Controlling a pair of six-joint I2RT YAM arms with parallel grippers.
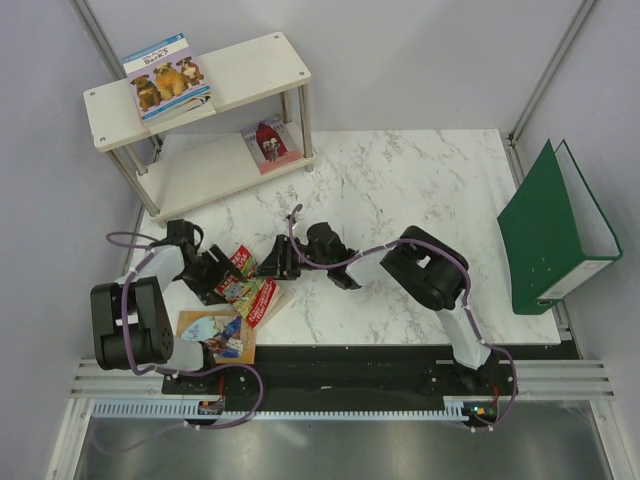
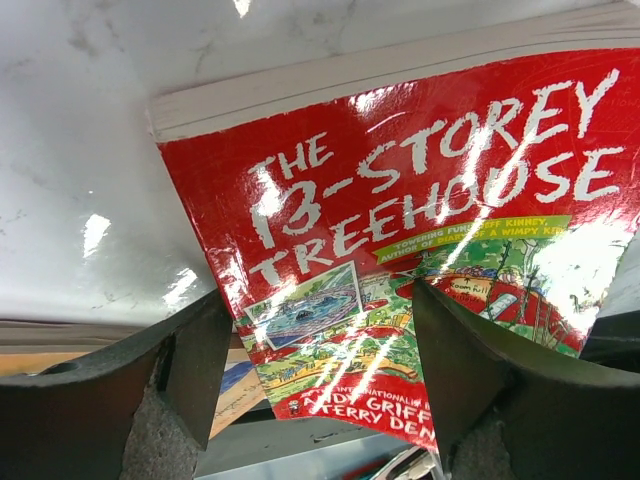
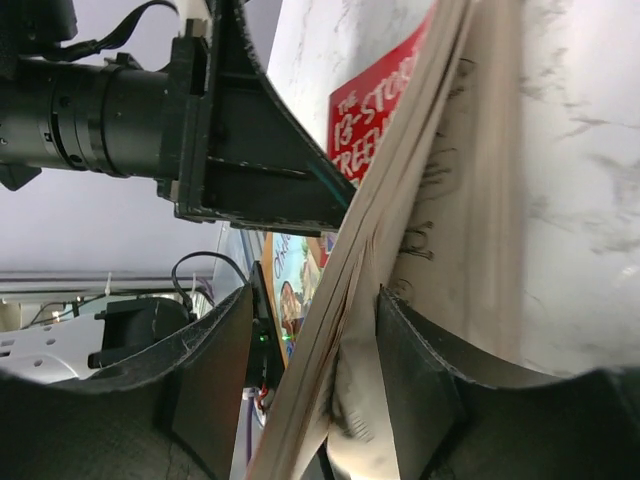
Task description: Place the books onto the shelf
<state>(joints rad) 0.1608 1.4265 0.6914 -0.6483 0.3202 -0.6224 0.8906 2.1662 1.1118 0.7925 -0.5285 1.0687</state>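
The shelf point(image 1: 250, 65) holds a dog book point(image 1: 167, 77) on top and another book point(image 1: 270, 143) below. My left gripper point(image 2: 320, 370) and right gripper point(image 3: 315, 300) straddle the red book point(image 2: 420, 200), jaws apart.

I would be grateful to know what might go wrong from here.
The right gripper straddles only the page edge of the red Treehouse book; it may pinch a few pages, letting the book fan open or slip. The left gripper stands open close over the same cover, so the two grippers might collide.
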